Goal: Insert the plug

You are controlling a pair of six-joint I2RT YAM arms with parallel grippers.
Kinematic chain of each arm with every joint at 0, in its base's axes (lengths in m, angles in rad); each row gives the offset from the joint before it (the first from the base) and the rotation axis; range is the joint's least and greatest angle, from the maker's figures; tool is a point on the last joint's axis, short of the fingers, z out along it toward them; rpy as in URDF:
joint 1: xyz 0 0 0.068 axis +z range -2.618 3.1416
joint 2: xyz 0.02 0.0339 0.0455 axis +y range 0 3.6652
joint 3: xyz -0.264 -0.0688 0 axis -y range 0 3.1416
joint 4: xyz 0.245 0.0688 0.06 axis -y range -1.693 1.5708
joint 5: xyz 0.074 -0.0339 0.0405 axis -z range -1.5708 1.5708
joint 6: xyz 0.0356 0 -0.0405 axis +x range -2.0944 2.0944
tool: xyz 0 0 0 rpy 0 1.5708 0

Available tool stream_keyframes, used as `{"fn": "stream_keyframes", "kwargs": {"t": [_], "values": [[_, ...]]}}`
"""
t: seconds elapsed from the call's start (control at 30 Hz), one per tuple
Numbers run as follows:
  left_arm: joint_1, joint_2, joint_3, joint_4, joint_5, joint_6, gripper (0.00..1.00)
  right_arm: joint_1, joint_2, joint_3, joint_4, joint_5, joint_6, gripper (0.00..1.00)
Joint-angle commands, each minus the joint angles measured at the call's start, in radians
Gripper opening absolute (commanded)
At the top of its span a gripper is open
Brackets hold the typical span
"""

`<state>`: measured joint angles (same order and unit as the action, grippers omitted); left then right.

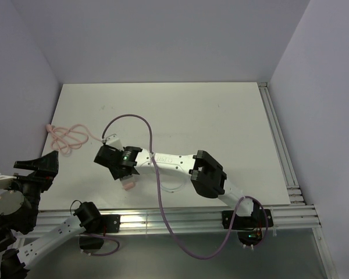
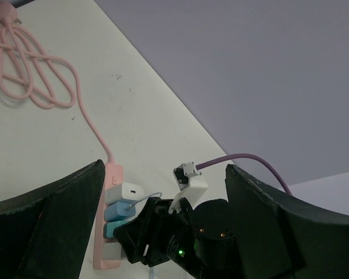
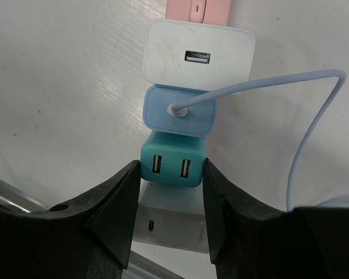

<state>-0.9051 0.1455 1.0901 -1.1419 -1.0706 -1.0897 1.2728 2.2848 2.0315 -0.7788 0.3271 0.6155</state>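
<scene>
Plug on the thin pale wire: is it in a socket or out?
In. In the right wrist view the plug sits pushed into the port of the blue charger, its head flush against the charger's face.

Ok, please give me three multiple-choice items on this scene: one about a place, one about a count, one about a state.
1. The small pale plug of the thin pale cable sits in: A the white cube charger; B the grey adapter; C the blue cube charger.
2. Ports on the teal cube charger: A one; B two; C three.
3. The left hand is: A open and empty; B shut on the pink cord; C shut on a charger.
Key: 1 C, the plug is seated in the blue face; 2 B, two slots show; 3 A, its fingers stand wide apart.
</scene>
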Motion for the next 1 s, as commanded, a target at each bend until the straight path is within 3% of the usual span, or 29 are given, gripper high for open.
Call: {"fn": "stream_keyframes", "kwargs": {"t": [0.0, 0.03, 0.07, 0.13, 0.17, 0.27, 0.37, 0.5, 0.57, 0.6, 0.83, 0.97], "values": [[-0.005, 0.008, 0.007, 0.002, 0.008, -0.004, 0.89, 0.025, 0.099, -0.013, -0.103, -0.059, 0.004, 0.0], [-0.005, 0.011, 0.007, 0.001, 0.009, -0.007, 0.89, 0.023, 0.093, 0.013, -0.097, -0.051, 0.003, 0.0], [-0.005, 0.012, 0.007, -0.008, 0.009, -0.018, 0.89, 0.014, 0.084, 0.025, -0.091, -0.049, -0.002, 0.1], [-0.005, 0.017, 0.005, -0.012, 0.009, -0.024, 0.9, 0.005, 0.053, 0.054, -0.068, -0.024, -0.016, 0.21], [-0.006, 0.019, 0.004, -0.009, 0.011, -0.024, 0.89, 0.002, 0.041, 0.065, -0.063, -0.008, -0.019, 0.37], [-0.006, 0.022, 0.001, -0.002, 0.02, -0.024, 0.9, -0.007, -0.01, 0.102, -0.028, 0.024, -0.052, 0.62], [-0.006, 0.026, -0.007, 0.01, 0.027, -0.019, 0.9, -0.01, -0.06, 0.14, -0.005, 0.047, -0.088, 0.74], [-0.008, 0.045, -0.009, 0.027, 0.052, -0.018, 0.91, -0.01, -0.157, 0.132, -0.028, 0.059, -0.076, 0.76], [-0.008, 0.049, -0.015, 0.027, 0.073, -0.025, 0.91, -0.007, -0.252, 0.024, -0.025, 0.085, -0.042, 0.77], [-0.009, 0.052, -0.019, 0.027, 0.086, -0.029, 0.92, -0.006, -0.29, -0.026, -0.007, 0.098, -0.028, 1.0], [-0.015, 0.042, -0.113, 0.08, 0.287, -0.067, 0.95, -0.001, -0.615, -0.603, 0.082, 0.216, 0.176, 1.0], [-0.018, 0.0, -0.185, 0.163, 0.421, -0.102, 0.96, 0.042, -0.885, -0.936, 0.344, 0.176, 0.205, 1.0]]}}
